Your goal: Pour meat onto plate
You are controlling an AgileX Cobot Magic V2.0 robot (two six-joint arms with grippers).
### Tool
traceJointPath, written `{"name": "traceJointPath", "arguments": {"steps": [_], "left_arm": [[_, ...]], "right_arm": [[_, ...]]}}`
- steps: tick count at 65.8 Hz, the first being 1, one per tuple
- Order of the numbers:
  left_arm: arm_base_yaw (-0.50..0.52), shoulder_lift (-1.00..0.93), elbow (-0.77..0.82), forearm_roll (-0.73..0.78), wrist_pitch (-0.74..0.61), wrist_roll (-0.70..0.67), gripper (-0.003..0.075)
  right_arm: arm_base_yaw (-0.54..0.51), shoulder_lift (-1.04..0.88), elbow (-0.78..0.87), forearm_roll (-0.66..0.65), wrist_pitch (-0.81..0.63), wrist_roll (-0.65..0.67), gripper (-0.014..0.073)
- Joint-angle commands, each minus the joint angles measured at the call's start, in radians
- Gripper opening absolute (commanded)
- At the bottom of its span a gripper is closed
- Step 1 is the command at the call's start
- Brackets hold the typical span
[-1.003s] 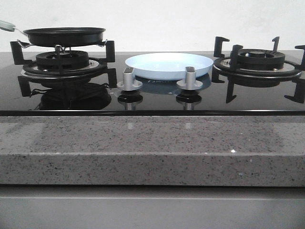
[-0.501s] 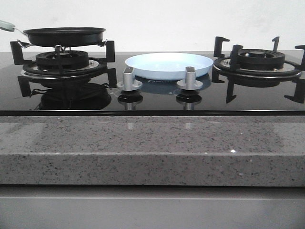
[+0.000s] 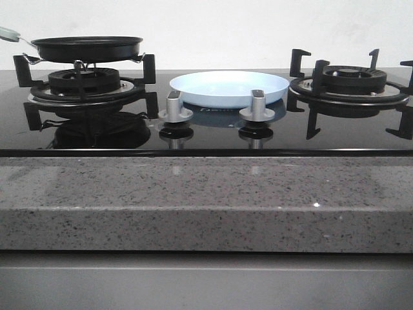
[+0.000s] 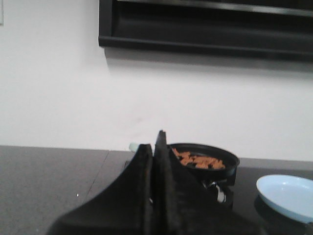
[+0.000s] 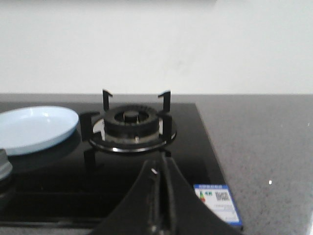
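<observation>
The pale light-blue plate [image 3: 228, 88] sits empty on the black glass cooktop between the two burners; it also shows in the left wrist view [image 4: 287, 197] and the right wrist view [image 5: 35, 128]. The meat [image 4: 199, 160], a heap of reddish-brown pieces, lies in a black frying pan [image 3: 87, 48] on the left burner; in the front view the pan's wall hides it. My left gripper [image 4: 154, 143] is shut and empty, short of the pan. My right gripper [image 5: 160, 167] is shut and empty, before the right burner [image 5: 131, 123]. Neither gripper shows in the front view.
The pan's pale green handle [image 3: 9, 33] sticks out to the left. Two silver knobs [image 3: 175, 106] [image 3: 257, 106] stand in front of the plate. A grey speckled counter edge [image 3: 206, 203] runs across the front. A blue label [image 5: 217, 201] lies at the cooktop's right corner.
</observation>
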Motion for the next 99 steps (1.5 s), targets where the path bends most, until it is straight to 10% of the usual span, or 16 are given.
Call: {"name": "traceJointPath", "arguments": {"steps": [1, 27, 69, 85, 99], "left_arm": [[-0.007, 0.059, -0.132, -0.008, 0.014, -0.013, -0.0020], [-0.007, 0.370, -0.466, -0.008, 0.402, -0.013, -0.0020], [-0.007, 0.564, -0.461, -0.006, 0.499, -0.013, -0.0013], [-0.007, 0.590, -0.461, -0.001, 0.488, 0.000, 0.0445], [-0.007, 0.598, -0.461, -0.001, 0.468, 0.000, 0.0492]], "right_arm": [[-0.007, 0.017, -0.128, -0.010, -0.015, -0.004, -0.0069], [-0.007, 0.299, -0.417, -0.010, 0.190, -0.004, -0.0069], [-0.007, 0.555, -0.423, -0.010, 0.379, -0.004, -0.0039], [-0.007, 0.591, -0.423, -0.008, 0.404, -0.004, 0.0473], [0.017, 0.607, -0.455, 0.033, 0.406, -0.026, 0.0517]]}}
